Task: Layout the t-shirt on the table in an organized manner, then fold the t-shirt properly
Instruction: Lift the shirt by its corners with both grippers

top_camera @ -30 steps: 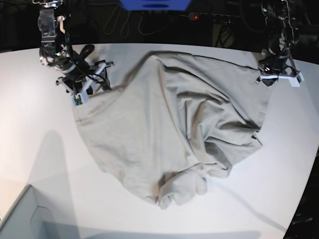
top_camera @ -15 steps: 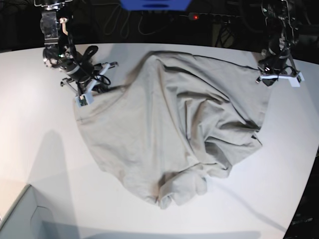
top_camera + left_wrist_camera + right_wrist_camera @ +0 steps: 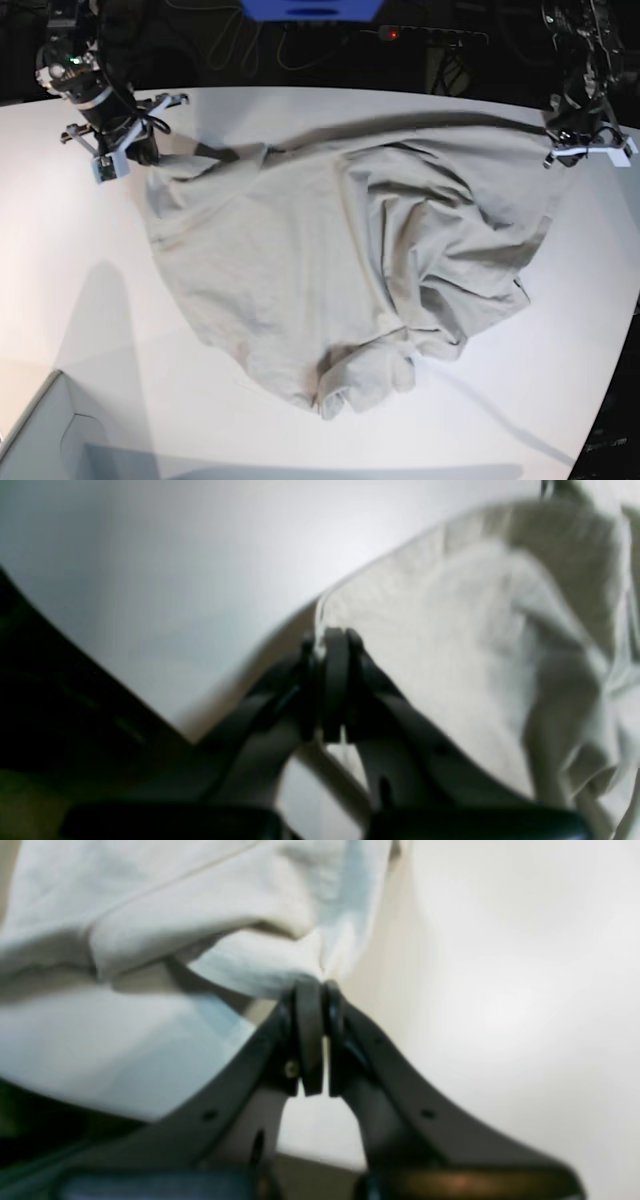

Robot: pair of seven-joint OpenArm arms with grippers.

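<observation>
The light grey-beige t-shirt [image 3: 330,260] lies crumpled on the white table [image 3: 90,300], its far edge stretched between my two grippers. In the base view my right gripper [image 3: 150,160] is at the far left, shut on a corner of the shirt [image 3: 280,960]; its fingers [image 3: 307,1040] pinch the cloth. At the far right, my left gripper [image 3: 562,152] is shut on the shirt's hem [image 3: 450,645], with its fingers [image 3: 334,680] pressed together on the edge. The collar is not visible. A bunched lump of cloth [image 3: 360,375] sits at the near side.
A grey box corner [image 3: 35,435] pokes in at the near left. Cables and a blue object [image 3: 310,8] lie beyond the table's dark far edge. The table's curved edge [image 3: 610,400] runs down the right side.
My right gripper has shut on the shirt's corner and pulled it up and to the far left. The left gripper moved outward to the right, stretching the far edge taut.
</observation>
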